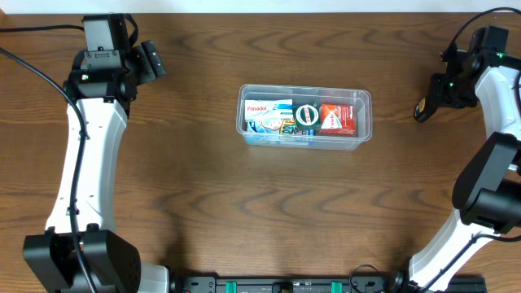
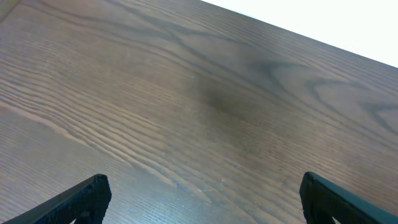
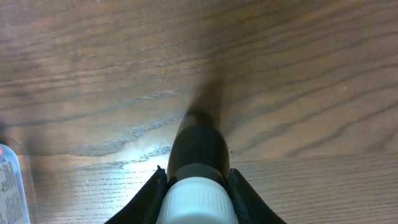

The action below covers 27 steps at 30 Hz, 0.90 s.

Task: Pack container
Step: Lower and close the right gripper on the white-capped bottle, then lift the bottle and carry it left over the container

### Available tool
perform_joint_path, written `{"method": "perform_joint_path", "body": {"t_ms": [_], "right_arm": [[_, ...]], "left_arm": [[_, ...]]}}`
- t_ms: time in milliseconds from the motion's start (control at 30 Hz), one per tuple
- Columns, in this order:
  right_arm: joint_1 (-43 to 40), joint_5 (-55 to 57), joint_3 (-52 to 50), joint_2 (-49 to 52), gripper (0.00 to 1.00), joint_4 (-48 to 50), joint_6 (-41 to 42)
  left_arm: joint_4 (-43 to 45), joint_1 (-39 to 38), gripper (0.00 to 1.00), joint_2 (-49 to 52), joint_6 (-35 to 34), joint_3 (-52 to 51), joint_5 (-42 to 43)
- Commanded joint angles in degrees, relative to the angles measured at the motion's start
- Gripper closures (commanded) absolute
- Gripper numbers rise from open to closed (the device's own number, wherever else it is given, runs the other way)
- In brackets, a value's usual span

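Observation:
The clear plastic container [image 1: 364, 102] stands at the table's middle. Inside it are a white and blue Panadol box [image 1: 267, 115], a round black-and-white item [image 1: 306, 116] and a red box [image 1: 336, 119]. My right gripper [image 1: 429, 102] is to the right of the container, apart from it, and is shut on a dark bottle [image 1: 421, 109]. In the right wrist view the jaws [image 3: 198, 177] clamp the dark bottle [image 3: 199, 146] just below its white ribbed cap [image 3: 196, 204]; a corner of the container [image 3: 9, 182] shows at the left edge. My left gripper [image 1: 151, 59] is open and empty at the far left, with only bare wood between its fingers [image 2: 202, 199].
The table is dark wood. The left arm [image 1: 85, 155] runs down the left side and the right arm [image 1: 496, 163] down the right side. The table's white far edge [image 2: 348, 25] shows in the left wrist view.

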Motion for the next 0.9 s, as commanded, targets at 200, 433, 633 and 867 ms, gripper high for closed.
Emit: {"method": "perform_joint_path", "body": {"t_ms": [200,433,633,867], "right_arm": [[1.5,-0.5,4.4,-7.6,0.74,-5.0,0.1],[5.6,-0.5,5.2,-17.6,0.72,-12.4,2.4],[12.2,-0.5,5.2,-24.5,0.73,-15.7,5.9],[22.9,-0.4,5.2,-26.0,0.73,-17.9,5.9]], "left_arm": [[-0.2,0.2,0.02,-0.9,-0.1,1.0,-0.1],[-0.2,0.2,0.02,-0.9,-0.1,1.0,-0.1],[-0.2,0.2,0.02,-0.9,-0.1,1.0,-0.1],[-0.2,0.2,0.02,-0.9,-0.1,1.0,-0.1]]}}
